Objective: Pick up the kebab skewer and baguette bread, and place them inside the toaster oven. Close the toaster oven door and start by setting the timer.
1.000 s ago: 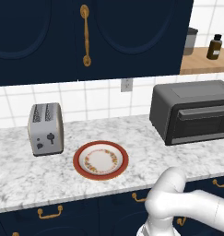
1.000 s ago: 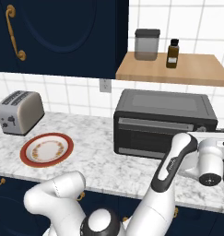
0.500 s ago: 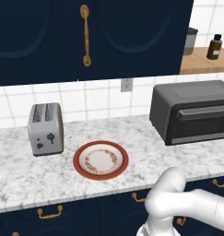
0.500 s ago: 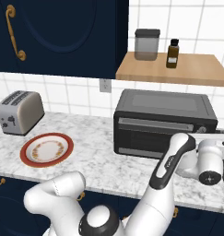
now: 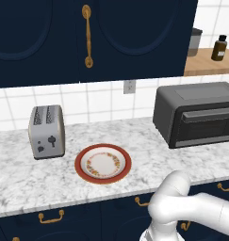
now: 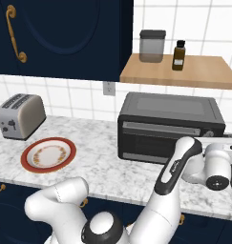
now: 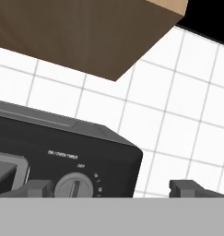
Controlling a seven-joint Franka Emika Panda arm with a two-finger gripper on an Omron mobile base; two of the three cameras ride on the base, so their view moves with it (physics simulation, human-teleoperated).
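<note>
At the toaster oven's (image 7: 62,152) timer knob (image 7: 74,185)

My gripper (image 7: 111,188) is spread wide and empty, one fingertip (image 7: 37,188) just beside the knob.

The oven (image 6: 167,126) is dark grey with a darker glass door (image 6: 160,142). The plate (image 5: 103,163) has a red rim and what looks like an orange flowered ring on white. The toaster (image 5: 46,131) is silver, the counter (image 5: 21,176) grey-veined white marble, the cabinets (image 5: 134,33) navy with brass handles.
</note>
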